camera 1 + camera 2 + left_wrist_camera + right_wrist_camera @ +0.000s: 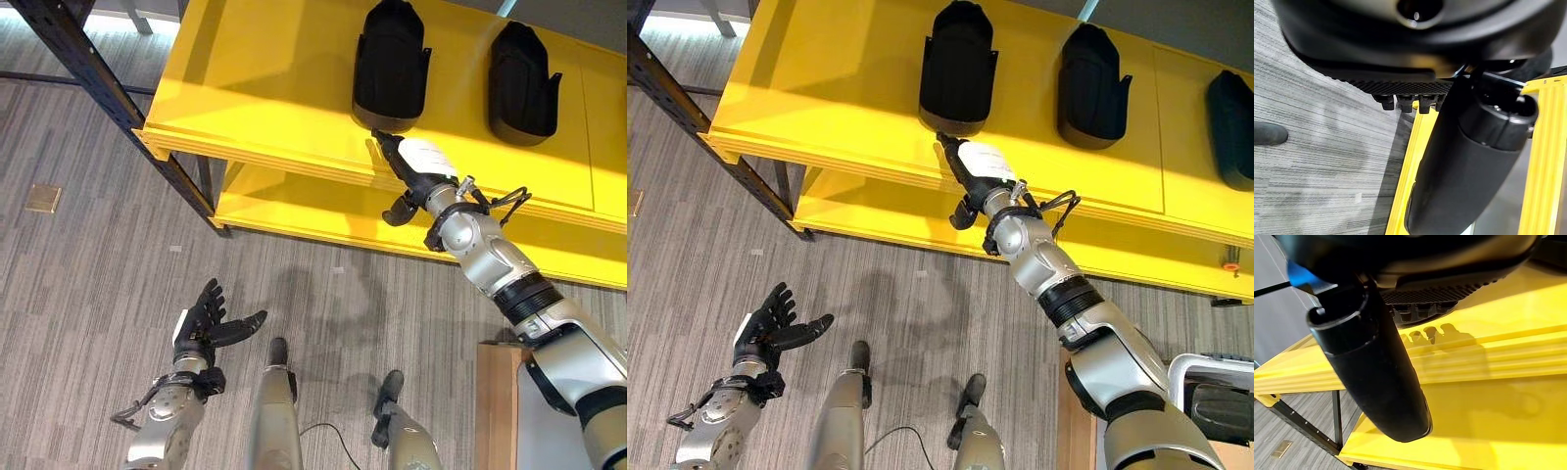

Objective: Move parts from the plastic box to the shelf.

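Observation:
Black moulded parts stand on the yellow shelf's top board (265, 88): one part (390, 64) in the middle, a second (522, 69) to its right, and a third (1232, 127) further right. My right hand (416, 171) reaches over the shelf's front edge, open and holding nothing. Its fingertips (384, 145) are right at the near end of the middle part, and I cannot tell whether they touch it. Its thumb (1376, 367) hangs over the lower board. My left hand (211, 323) is low over the floor, open with fingers spread, and holds nothing.
The plastic box (1185, 377) with a dark part (1220, 411) inside sits at the lower right on a wooden table (495, 411). A lower yellow board (294, 211) lies under the top one. A black steel frame (98, 78) runs at the left, with a brass plate (42, 199) in the carpet.

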